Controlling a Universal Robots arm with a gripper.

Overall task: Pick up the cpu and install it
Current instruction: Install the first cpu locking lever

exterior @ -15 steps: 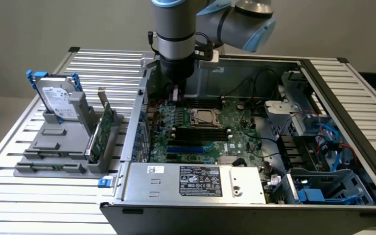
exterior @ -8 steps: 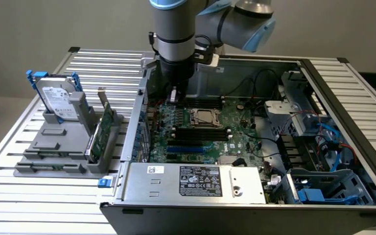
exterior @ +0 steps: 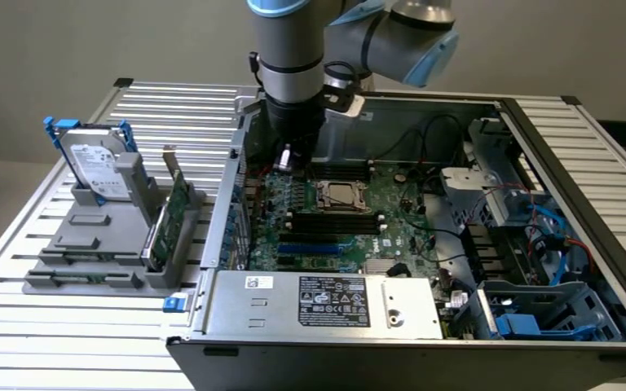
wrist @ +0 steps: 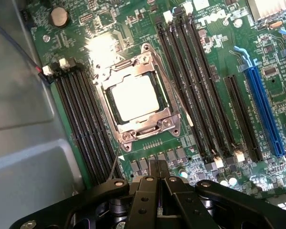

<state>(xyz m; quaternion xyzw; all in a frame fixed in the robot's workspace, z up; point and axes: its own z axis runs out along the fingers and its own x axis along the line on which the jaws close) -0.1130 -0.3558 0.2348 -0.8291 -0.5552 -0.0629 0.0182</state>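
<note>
Seemingly the cpu [wrist: 133, 98] already sat in the socket [wrist: 168, 125], centre of the exterior view; the gripper [wrist: 157, 167] hung closed, fingers empty.

From where I sit at the controls, this looks like a robotics lab bench set up for computer assembly. The robot arm [exterior: 291, 65] stands over a slatted metal table [exterior: 30, 326] in front of a bare grey wall [exterior: 63, 41]. On the table lies an open computer case [exterior: 400, 366] with its green motherboard [exterior: 335, 232] exposed. I can see rows of black memory slots [wrist: 190, 81] and the cpu [wrist: 133, 98] sitting in its metal-framed socket. Beside the case, a grey moulded holder [exterior: 85, 252] keeps a hard drive [exterior: 95, 167] and a circuit card [exterior: 172, 220] standing on edge.
</note>
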